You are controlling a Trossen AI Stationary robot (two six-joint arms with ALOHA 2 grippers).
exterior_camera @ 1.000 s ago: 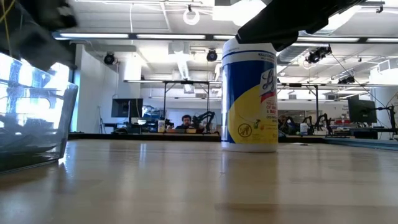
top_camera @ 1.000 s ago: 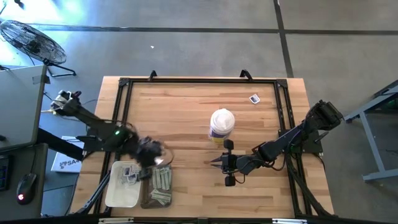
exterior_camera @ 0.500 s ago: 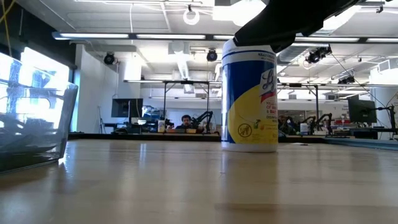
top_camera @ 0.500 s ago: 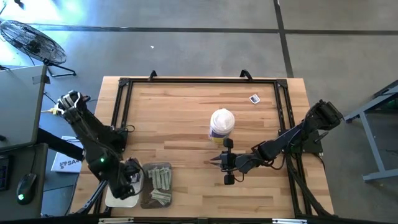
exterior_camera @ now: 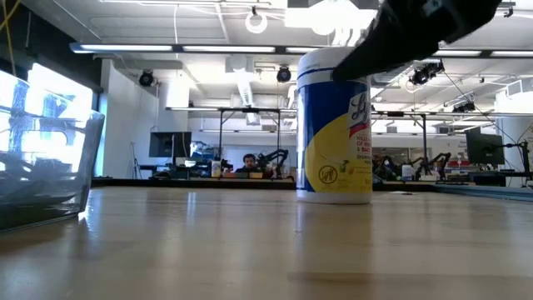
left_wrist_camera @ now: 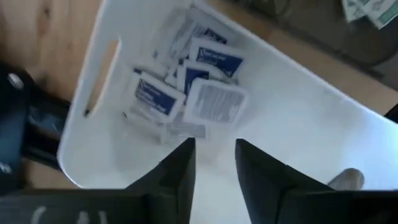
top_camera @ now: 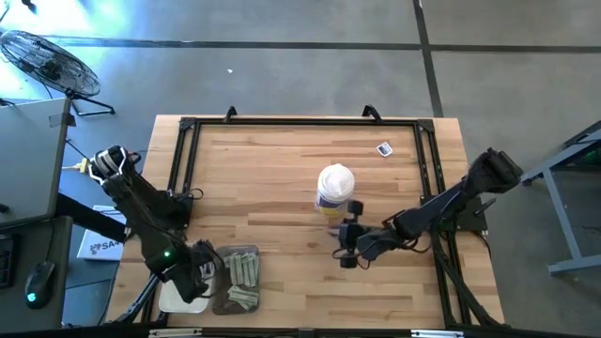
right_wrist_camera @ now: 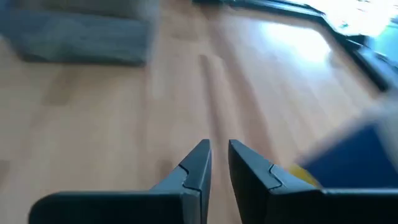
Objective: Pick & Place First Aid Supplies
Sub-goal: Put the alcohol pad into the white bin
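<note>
Several square white packets with blue print (left_wrist_camera: 199,74) lie in a white tray (top_camera: 174,299) at the table's near left. My left gripper (top_camera: 195,275) hovers just above them, open (left_wrist_camera: 214,158), nothing between its fingers. Beside it, a clear tray (top_camera: 239,279) holds narrow pale green strips (top_camera: 246,270). One small packet (top_camera: 383,148) lies alone at the far right. My right gripper (top_camera: 338,250) hangs near the table's middle, just on the near side of a white-lidded canister (top_camera: 335,188). Its fingers (right_wrist_camera: 219,155) stand a narrow gap apart over bare wood.
The canister (exterior_camera: 335,125) stands upright mid-table, close beside my right arm. A black metal frame (top_camera: 188,127) runs around the tabletop. The clear tray (exterior_camera: 42,150) shows at the low view's left. Bare wood lies between the trays and the canister.
My left gripper has swung from above the clear tray toward the table's near left corner and now hangs over the white tray. My right gripper has moved slightly toward the table's far side and turned about its wrist.
</note>
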